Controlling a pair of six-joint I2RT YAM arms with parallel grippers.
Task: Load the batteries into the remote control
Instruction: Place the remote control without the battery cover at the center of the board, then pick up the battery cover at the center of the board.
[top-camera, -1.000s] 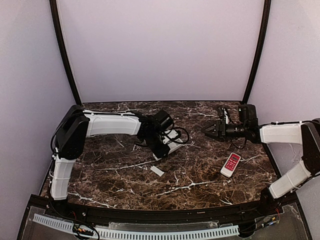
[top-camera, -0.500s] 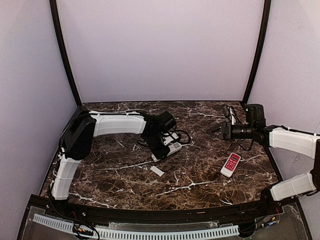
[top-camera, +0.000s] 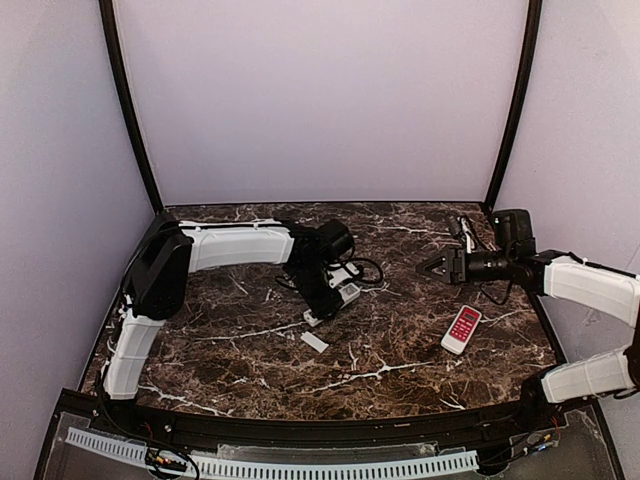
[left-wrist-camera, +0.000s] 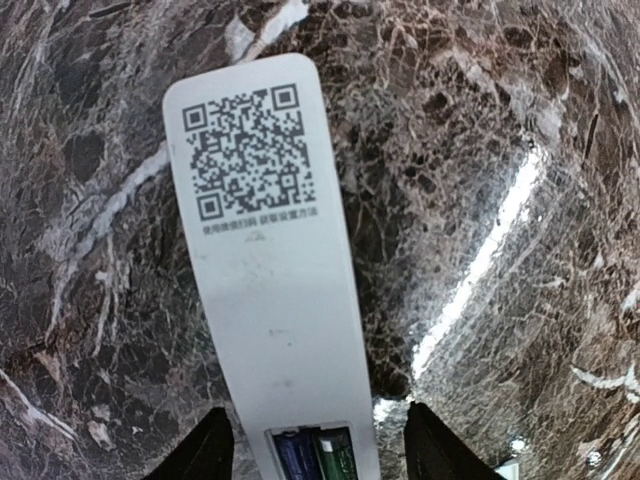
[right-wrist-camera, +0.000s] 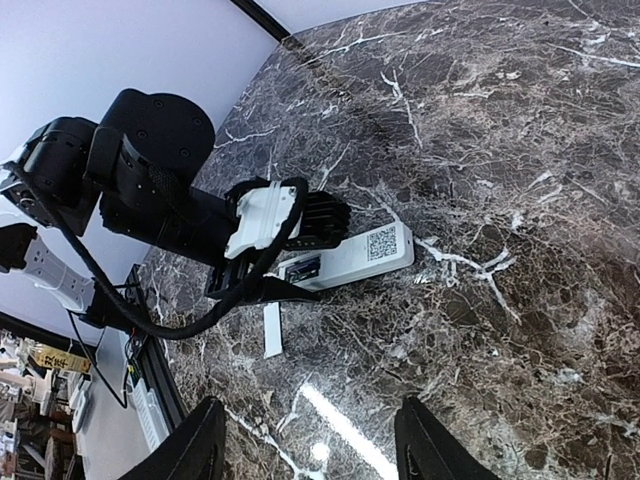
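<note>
At the middle of the counter: the remote control lies flat, back side up. Its QR-code label is at the end farther from the left wrist camera. The battery bay at the nearer end is uncovered. The batteries sit in it side by side, one dark blue and one green, with only their upper ends in frame.

Left end effector: released. Its two fingers straddle the remote control at the bay end, one on each side. Dark marble shows between the remote's edge and the finger on the right of the wrist view. A thinner sliver shows on the other side. Nothing is gripped. In the top view the left arm reaches from the left side across to the middle. Its wrist points down over the remote control and hides most of it.

Small white cover piece: loose on the counter, just toward the arm bases from the remote control and apart from it.

Right end effector: released, jaws spread, nothing between them. It hangs above the right part of the counter, pointed toward the left arm and well apart from the remote control. Its wrist camera looks across at the left arm, the QR label and the cover piece.

Red-and-white remote: face up near the right edge of the counter, nearer the bases than the right end effector. Neither arm touches it.
</note>
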